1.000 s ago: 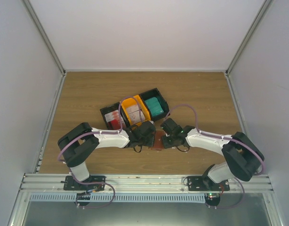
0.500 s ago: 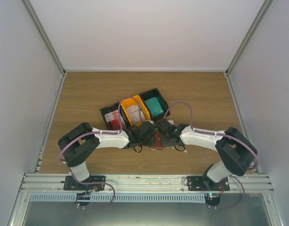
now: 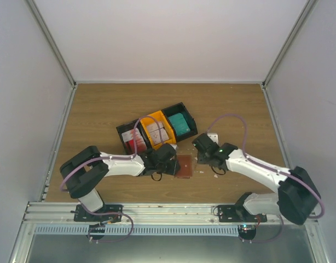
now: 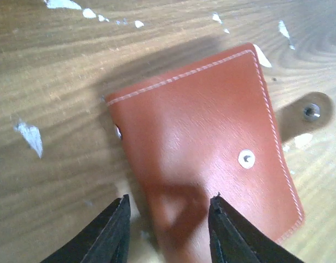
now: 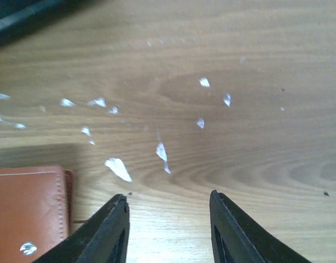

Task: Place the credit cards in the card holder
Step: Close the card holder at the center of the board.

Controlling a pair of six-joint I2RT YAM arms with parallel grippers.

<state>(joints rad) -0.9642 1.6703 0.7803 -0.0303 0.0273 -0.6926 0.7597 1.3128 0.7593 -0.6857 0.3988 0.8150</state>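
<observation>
Tabletop [image 3: 102, 109]: left jaws ajar over card holder [image 4: 201, 137]

Wooden table [image 3: 102, 109], orange bin [image 3: 145, 129] between left black bin [image 3: 122, 132] and right black bin [image 3: 174, 107], white scraps [image 5: 117, 169] scattered on the wood

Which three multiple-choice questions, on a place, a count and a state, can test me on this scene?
1. Where is the card holder? A on a shelf; B flat on the table; C held aloft.
2. How many bins stand behind it? A two; B five; C three.
3. How is the right gripper? A open and empty; B shut on a card; C shut on the holder.
Answers: B, it lies on bare wood; C, black, orange, black; A, only wood shows between its fingers.
</observation>
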